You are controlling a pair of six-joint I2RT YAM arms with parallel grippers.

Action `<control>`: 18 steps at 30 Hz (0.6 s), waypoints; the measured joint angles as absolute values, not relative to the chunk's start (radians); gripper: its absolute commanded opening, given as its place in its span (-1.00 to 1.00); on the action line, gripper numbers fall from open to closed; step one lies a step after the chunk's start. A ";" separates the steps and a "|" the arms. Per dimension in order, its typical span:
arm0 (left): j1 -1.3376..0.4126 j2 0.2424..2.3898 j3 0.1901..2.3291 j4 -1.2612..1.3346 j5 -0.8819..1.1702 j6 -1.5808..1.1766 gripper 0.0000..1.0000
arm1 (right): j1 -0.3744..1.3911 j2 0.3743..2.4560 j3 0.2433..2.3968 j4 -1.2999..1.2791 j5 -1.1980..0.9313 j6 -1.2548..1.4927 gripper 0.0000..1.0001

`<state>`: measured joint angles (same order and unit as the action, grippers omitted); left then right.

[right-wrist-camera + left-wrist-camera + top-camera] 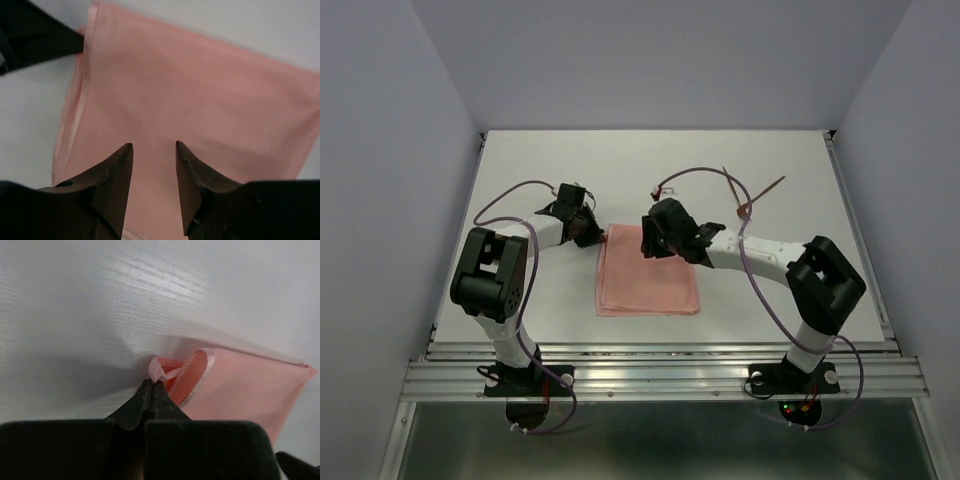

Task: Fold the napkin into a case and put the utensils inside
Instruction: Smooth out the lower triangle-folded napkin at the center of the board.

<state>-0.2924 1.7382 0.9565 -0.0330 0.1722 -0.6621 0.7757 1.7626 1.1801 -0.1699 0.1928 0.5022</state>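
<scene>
On the table the folded napkin lies central. Left gripper, at its eleven o'clock corner, pinches the hem; right gripper hovers above, parted, empty. Utensils, seemingly crossed, wait at two o'clock. Folding is in hand: next, draw that corner across.

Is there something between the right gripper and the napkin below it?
Nothing visible. The right gripper is open directly over the napkin, with only bare cloth between its fingers. The left gripper pinches a corner off to the side.
</scene>
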 measured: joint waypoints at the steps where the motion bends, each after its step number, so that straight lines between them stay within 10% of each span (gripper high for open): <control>1: -0.292 1.738 0.956 -0.033 0.171 -0.669 -1.00 | 0.796 1.752 1.163 -0.170 0.189 0.517 -0.17; 18: -0.292 1.738 0.937 -0.011 0.149 -0.716 -1.00 | 0.826 1.453 0.707 -0.236 0.150 0.753 -0.49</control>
<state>-0.2924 1.7378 0.9375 -0.0113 0.1490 -0.7162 0.8257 1.4528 0.7074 -0.2363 0.1501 0.7532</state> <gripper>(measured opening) 0.026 0.258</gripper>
